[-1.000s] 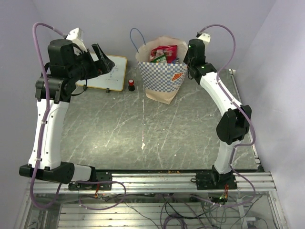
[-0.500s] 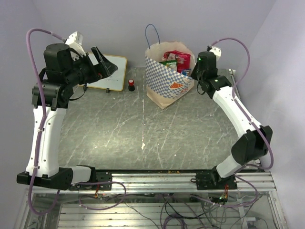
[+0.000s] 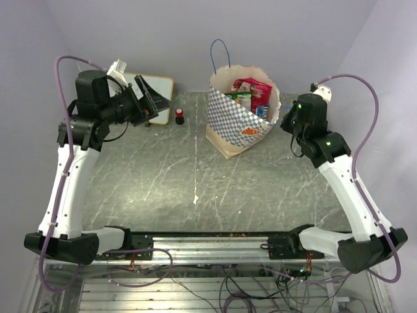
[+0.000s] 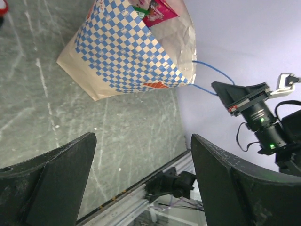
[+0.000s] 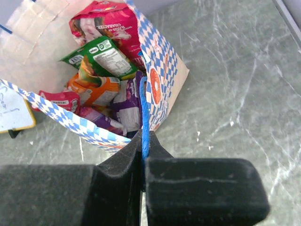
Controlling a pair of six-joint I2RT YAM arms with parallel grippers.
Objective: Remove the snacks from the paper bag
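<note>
On the far side of the surface [image 3: 195, 176]: paper bag [image 3: 238, 127] is standing right of centre, tilting, with its mouth gaping upward.
Change in bag: it is sitting further right than a second ago, having been drawn away from the red-and-black knob [image 3: 179, 117] and tipped over a little.
Right hand [image 5: 142, 160]: fingers are pressing together on the bag's blue cord handle [image 5: 144, 117] and pulling it taut, while the arm is swinging outward.
Left hand [image 4: 141, 141]: jaws are standing wide apart and holding nothing; it is now turning to face the bag from the left, well apart from it.
Meaning for task: the bag is being steadied and held open, probably so the free hand can reach in; no packet is lying outside yet.
Snacks [image 5: 101, 56]: all are lying inside the bag, with a red-pink packet uppermost, green beneath it, and orange and purple lower down; all are glossy and crinkled.
Bag finish: cream paper, blue-and-white checked band, orange logo, showing light creasing.
</note>
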